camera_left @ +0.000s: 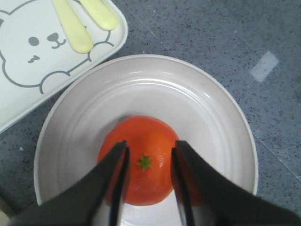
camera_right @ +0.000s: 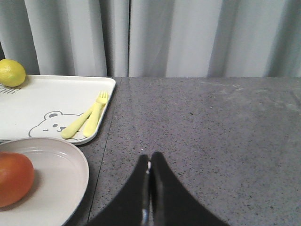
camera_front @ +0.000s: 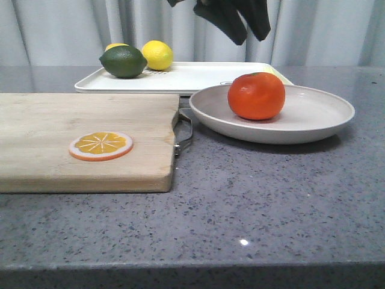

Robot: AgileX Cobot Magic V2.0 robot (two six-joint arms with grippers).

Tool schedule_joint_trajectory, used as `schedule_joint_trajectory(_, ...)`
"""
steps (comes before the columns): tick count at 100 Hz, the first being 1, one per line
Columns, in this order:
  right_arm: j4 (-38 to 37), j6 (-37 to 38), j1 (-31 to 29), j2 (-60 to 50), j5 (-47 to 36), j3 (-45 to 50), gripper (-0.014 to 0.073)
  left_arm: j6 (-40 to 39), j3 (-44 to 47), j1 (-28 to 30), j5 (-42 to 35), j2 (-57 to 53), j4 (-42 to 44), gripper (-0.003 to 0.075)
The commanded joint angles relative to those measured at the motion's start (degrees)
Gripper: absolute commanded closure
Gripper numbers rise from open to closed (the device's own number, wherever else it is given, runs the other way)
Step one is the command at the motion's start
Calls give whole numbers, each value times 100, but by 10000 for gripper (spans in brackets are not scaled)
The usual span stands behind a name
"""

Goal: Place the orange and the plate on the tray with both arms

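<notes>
The orange (camera_front: 256, 95) sits on the beige plate (camera_front: 313, 114), which rests on the grey table right of the cutting board and just in front of the white tray (camera_front: 192, 75). My left gripper (camera_front: 251, 35) hangs just above the orange. In the left wrist view it (camera_left: 150, 145) is open, its fingers framing the orange (camera_left: 146, 132) from above on the plate (camera_left: 188, 103), beside the tray's corner (camera_left: 28, 70). My right gripper (camera_right: 150, 157) is shut and empty over bare table beside the plate (camera_right: 56, 174), the orange (camera_right: 11, 183) and the tray (camera_right: 47, 101).
A wooden cutting board (camera_front: 78, 138) with a metal handle lies at the left with an orange slice disc (camera_front: 100, 146) on it. The tray holds a lime (camera_front: 123, 61), a lemon (camera_front: 157, 54) and a yellow fork and spoon (camera_right: 91, 117). Curtains hang behind.
</notes>
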Motion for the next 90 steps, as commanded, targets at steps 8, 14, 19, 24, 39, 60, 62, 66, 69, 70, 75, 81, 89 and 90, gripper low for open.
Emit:
schedule_joint_trajectory(8,-73,-18,-5,46,-342,-197,660,2,-135,19,-110,-628,-148,622)
schedule_joint_trajectory(14,-73,-18,-5,46,-268,-197,660,2,-135,28,-83,-714,-80,646)
schedule_joint_trajectory(19,-73,-18,-5,46,-218,-197,660,2,-124,28,-75,-796,-68,661)
schedule_joint_trajectory(24,-73,-18,-5,46,-199,-197,660,2,-98,28,-75,-887,-29,674)
schedule_joint_trajectory(39,-73,-18,-5,46,-205,-197,660,2,172,28,-136,-1247,24,722)
schedule_joint_trajectory(60,-73,-18,-5,46,-205,-197,660,2,1000,28,-564,-1972,103,741)
schedule_joint_trajectory(62,-73,-18,-5,46,-205,-197,660,2,1106,28,-625,-2055,119,740)
schedule_joint_trajectory(66,-73,-18,-5,46,-199,-197,660,2,1297,28,-721,-2202,127,740)
schedule_joint_trajectory(69,-73,-18,-5,46,-193,-197,660,2,1498,28,-812,-2351,127,740)
schedule_joint_trajectory(70,-73,-18,-5,46,-188,-197,660,2,1539,28,-830,-2381,127,741)
schedule_joint_trajectory(75,-73,-18,-5,46,-177,-197,660,2,1841,28,-963,-2592,127,741)
schedule_joint_trajectory(81,-73,-18,-5,46,-163,-197,660,2,2253,28,-1125,-2879,142,741)
schedule_joint_trajectory(89,-73,-18,-5,46,-110,-197,660,2,2783,28,-1343,-3232,196,741)
schedule_joint_trajectory(90,-73,-18,-5,46,-99,-197,660,2,2881,28,-1381,-3298,196,741)
